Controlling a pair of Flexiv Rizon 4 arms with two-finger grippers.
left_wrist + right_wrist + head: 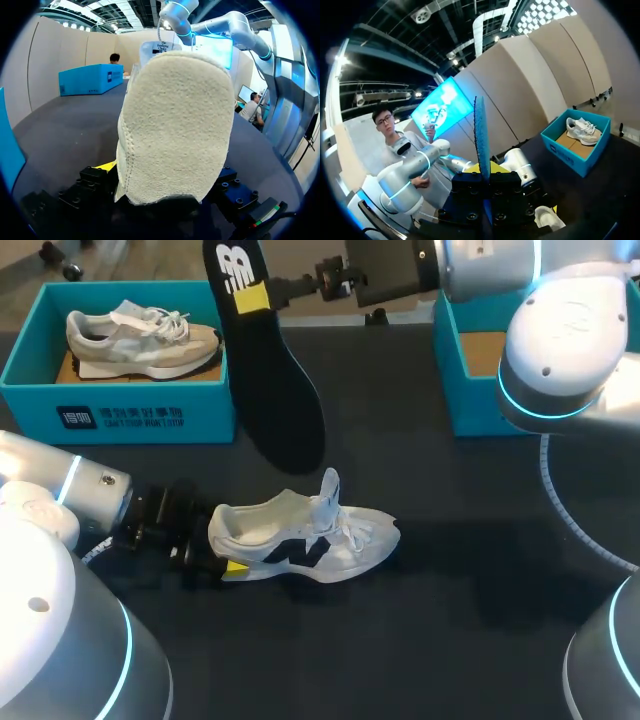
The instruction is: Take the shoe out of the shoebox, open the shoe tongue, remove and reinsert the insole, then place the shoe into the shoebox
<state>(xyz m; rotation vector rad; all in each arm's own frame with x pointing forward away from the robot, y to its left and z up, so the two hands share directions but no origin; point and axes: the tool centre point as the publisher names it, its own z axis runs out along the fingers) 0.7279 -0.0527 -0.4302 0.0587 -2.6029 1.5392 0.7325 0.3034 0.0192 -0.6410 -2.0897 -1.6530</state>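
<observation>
The right claw [256,295] pinched the heel end of the insole [280,390], seemingly light and bendy, which jutted out ahead of it, while the left claw [224,548] clasped the soft heel of the shoe [310,535].

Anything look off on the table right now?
Nothing stands out. The insole is out, held aloft by the right gripper; the white shoe sits upright, tongue raised, heel in the left gripper.

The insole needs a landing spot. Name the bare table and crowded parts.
Bare: the table right of the white shoe, up to the right shoebox, and the strip in front of the shoe. Crowded: between left shoebox and shoe, under the insole.
</observation>
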